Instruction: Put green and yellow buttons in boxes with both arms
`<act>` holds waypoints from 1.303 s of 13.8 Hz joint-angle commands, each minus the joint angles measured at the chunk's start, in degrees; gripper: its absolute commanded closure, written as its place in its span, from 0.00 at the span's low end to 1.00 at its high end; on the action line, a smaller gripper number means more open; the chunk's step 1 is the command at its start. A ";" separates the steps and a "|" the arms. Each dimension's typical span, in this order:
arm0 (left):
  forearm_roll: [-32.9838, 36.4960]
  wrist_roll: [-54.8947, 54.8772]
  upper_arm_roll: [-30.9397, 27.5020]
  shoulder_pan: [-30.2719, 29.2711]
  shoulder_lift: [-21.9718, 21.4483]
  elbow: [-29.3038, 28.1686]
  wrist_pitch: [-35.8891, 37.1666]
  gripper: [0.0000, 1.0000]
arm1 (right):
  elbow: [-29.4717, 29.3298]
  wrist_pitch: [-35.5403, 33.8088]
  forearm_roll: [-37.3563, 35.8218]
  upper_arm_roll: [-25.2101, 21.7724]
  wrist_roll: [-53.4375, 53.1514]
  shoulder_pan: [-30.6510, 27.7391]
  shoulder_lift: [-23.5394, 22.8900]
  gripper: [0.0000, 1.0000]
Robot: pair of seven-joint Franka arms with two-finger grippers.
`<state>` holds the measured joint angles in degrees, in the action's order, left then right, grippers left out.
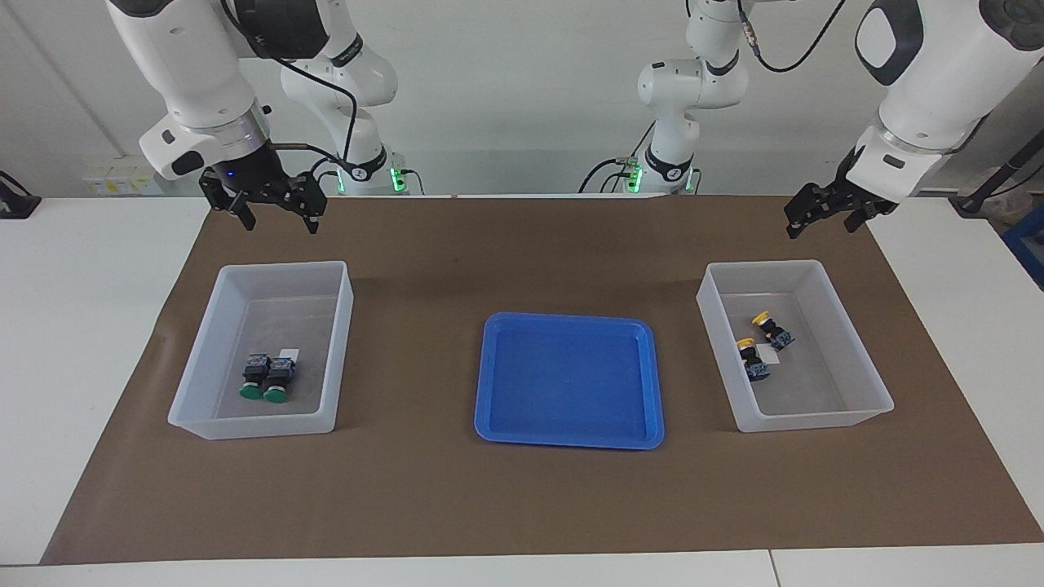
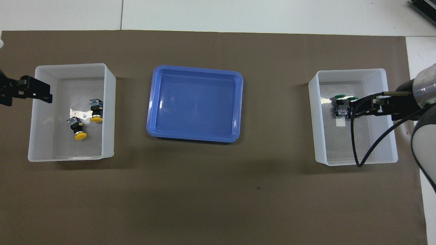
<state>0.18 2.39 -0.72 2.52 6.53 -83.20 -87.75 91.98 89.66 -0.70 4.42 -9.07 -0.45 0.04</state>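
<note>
Two green buttons (image 1: 266,381) lie side by side in the box (image 1: 281,267) toward the right arm's end. In the overhead view the green buttons (image 2: 340,102) are partly covered by my right gripper (image 2: 356,109). The right gripper (image 1: 277,218) hangs high over that box (image 2: 347,71), open and empty. Two yellow buttons (image 1: 760,344) lie in the other box (image 1: 767,267), toward the left arm's end. The yellow buttons (image 2: 87,119) lie apart and at an angle to each other. My left gripper (image 1: 820,224) is raised over the outer rim of this box (image 2: 69,66). The left gripper (image 2: 29,97) is open and holds nothing.
A shallow blue tray (image 1: 568,319) sits between the two boxes on the brown mat (image 1: 522,505), with nothing in it. Seen from overhead, the tray (image 2: 196,69) lies level with the boxes. White table surface (image 2: 272,13) borders the mat.
</note>
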 commanded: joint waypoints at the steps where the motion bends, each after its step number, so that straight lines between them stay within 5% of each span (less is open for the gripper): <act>1: -0.71 -1.07 -0.07 -0.14 -2.31 -4.06 -2.60 0.00 | 0.92 -0.10 0.52 0.24 1.25 -0.61 0.66 0.00; 18: -2.12 -4.85 -0.07 0.03 -3.63 -7.15 -5.77 0.00 | 0.83 -0.10 0.52 0.24 1.25 -0.61 0.66 0.00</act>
<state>-1.34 -3.35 -0.79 2.42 4.97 -87.57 -91.88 92.01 89.66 -0.70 4.42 -9.07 -0.45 0.04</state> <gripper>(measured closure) 0.000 0.000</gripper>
